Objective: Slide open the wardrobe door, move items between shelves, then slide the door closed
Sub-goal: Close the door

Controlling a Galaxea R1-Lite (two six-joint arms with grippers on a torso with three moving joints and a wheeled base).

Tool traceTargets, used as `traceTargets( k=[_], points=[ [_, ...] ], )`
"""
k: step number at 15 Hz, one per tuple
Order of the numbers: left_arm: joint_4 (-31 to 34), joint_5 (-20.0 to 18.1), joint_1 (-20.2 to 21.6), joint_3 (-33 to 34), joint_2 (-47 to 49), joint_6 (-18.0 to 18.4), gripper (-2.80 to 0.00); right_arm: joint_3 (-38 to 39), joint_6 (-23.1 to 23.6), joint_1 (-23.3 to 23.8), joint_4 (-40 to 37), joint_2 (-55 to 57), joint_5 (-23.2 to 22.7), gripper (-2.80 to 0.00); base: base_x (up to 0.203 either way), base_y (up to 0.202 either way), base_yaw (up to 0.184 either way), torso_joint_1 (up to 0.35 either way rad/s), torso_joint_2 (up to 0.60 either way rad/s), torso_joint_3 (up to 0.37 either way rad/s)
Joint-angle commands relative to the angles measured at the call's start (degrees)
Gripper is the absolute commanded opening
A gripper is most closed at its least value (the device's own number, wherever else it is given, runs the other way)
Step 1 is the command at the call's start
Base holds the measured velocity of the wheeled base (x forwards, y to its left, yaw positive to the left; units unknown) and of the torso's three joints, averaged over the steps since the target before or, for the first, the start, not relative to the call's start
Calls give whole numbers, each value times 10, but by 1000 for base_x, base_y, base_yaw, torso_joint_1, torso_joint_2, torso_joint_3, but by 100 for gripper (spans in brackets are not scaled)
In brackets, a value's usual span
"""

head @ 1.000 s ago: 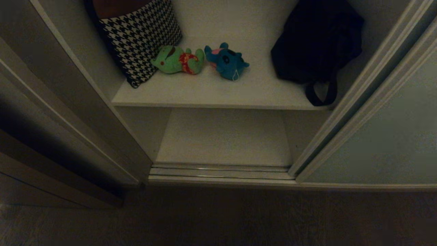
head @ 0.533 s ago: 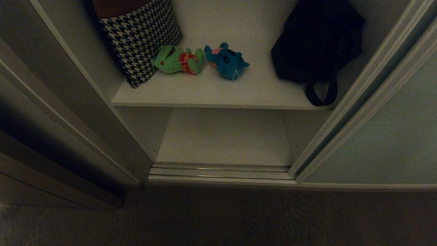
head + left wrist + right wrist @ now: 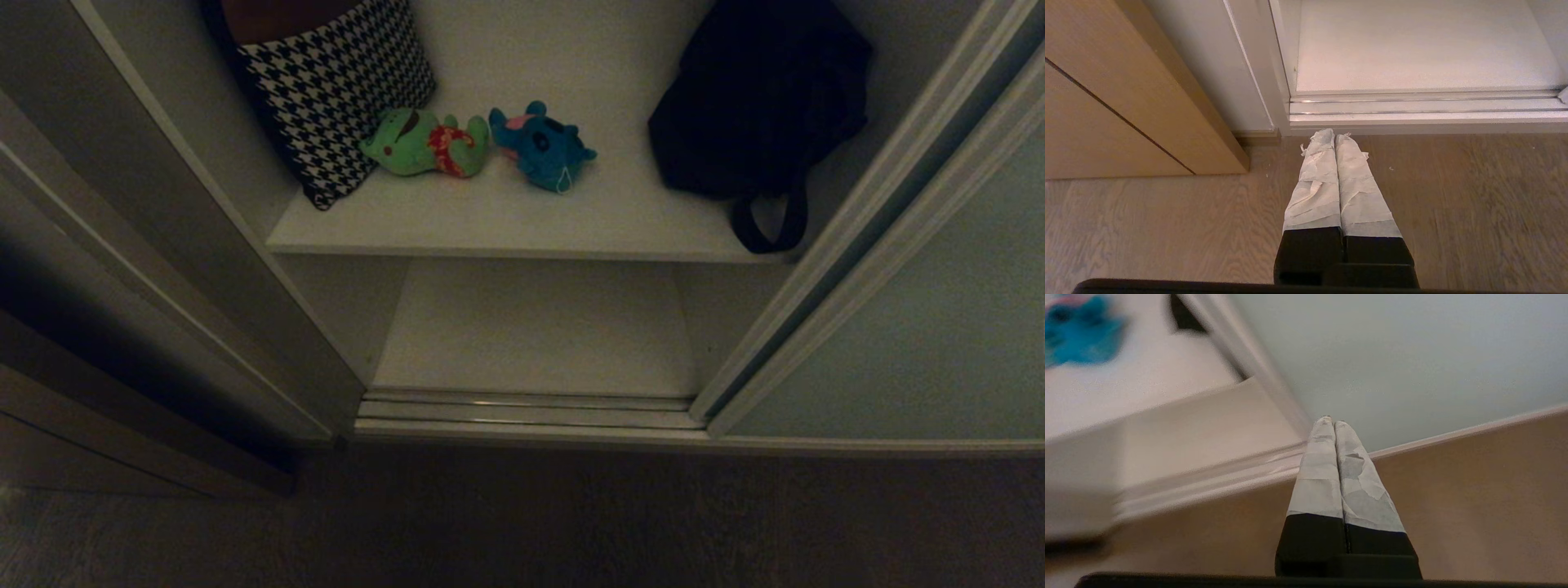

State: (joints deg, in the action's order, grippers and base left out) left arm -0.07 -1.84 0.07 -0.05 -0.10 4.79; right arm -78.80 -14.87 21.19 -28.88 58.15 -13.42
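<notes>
1. The door (image 3: 922,327) stands slid aside at the right of the head view, so the wardrobe is open. Both toys lie on the upper shelf (image 3: 522,224), and the lower shelf (image 3: 535,335) sits beneath it.
2. The green toy (image 3: 420,145) lies at about 11 o'clock from the shelf's middle, touching the houndstooth cushion (image 3: 335,90). The blue toy (image 3: 543,151) lies just beside it toward 3 o'clock, and the black bag (image 3: 755,106) sits well apart at the far right.
3. The right tool (image 3: 1331,421) is closed on nothing, its taped fingers pressed together. In its wrist view the blue toy (image 3: 1081,332) lies at about 10 o'clock from the tips, with the door (image 3: 1412,355) close ahead and the floor (image 3: 1474,498) below.
4. Each toy's long axis runs roughly across the shelf, parallel to its front edge.
5. My judgement: the right arm is the nearer one, and it needs to swing toward that 10 o'clock side and spread its fingers before reaching the blue toy.
6. The left tool (image 3: 1334,136) is closed and empty, hanging low over the floor (image 3: 1167,228) just short of the door track (image 3: 1412,110). It looks parked.
</notes>
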Motion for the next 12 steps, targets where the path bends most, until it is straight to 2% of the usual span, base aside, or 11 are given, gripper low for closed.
traceTargets(
  k=[1, 6, 9, 12],
  points=[
    [0, 0, 1, 0, 1, 0, -280, -4, -1, 28, 0, 42, -74, -280, 0, 0, 0, 0, 0, 0],
    [0, 0, 0, 0, 1, 0, -280, -2, -10, 17, 29, 89, -149, -280, 0, 0, 0, 0, 0, 0],
    [0, 0, 0, 0, 1, 0, -280, 8, -16, -28, 84, 110, -147, -280, 0, 0, 0, 0, 0, 0],
    [0, 0, 0, 0, 1, 0, -280, 13, -17, -38, 123, 144, -134, -280, 0, 0, 0, 0, 0, 0]
  ],
)
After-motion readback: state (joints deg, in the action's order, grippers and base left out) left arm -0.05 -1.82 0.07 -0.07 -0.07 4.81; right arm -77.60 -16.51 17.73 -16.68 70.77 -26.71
